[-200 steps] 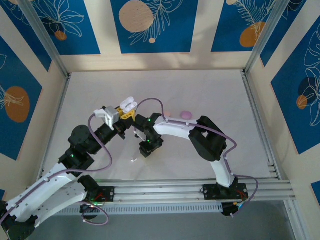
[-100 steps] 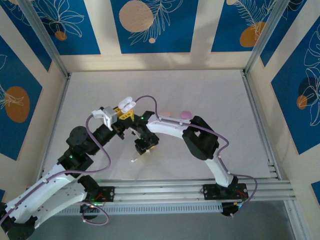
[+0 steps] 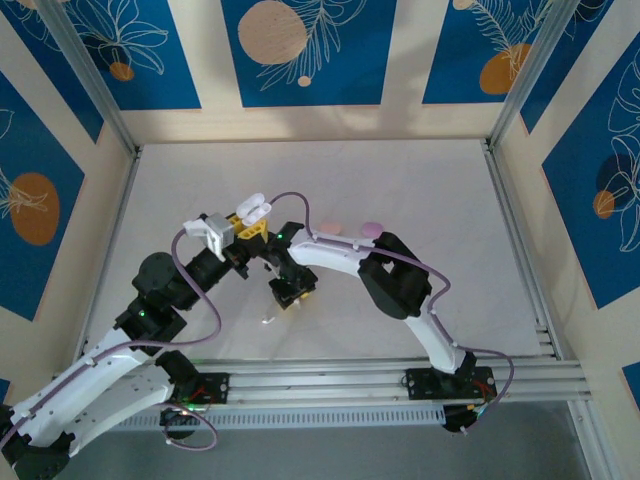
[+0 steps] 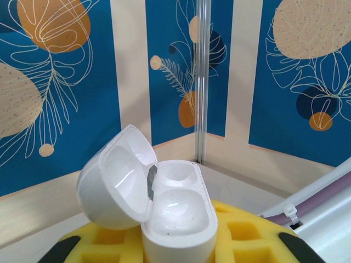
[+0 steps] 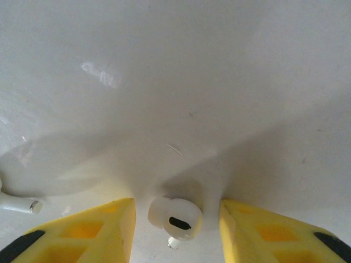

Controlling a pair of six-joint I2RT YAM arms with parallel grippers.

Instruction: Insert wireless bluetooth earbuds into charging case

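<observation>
Left tool (image 4: pixel 178 246) clamped on glossy white pebble-shaped case (image 4: pixel 175 211), lid open. Right tool (image 5: pixel 176 208) yellow pads apart, small rounded white earbud (image 5: pixel 175 219) between, on smooth counter (image 5: pixel 219 82).

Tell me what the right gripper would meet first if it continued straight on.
The right gripper would probably meet the white earbud on the table, between its open jaws; depth unclear.

Overhead view from behind the table (image 3: pixel 420 190); left wrist toward wall panels (image 4: pixel 66 109), right wrist close above tabletop.
</observation>
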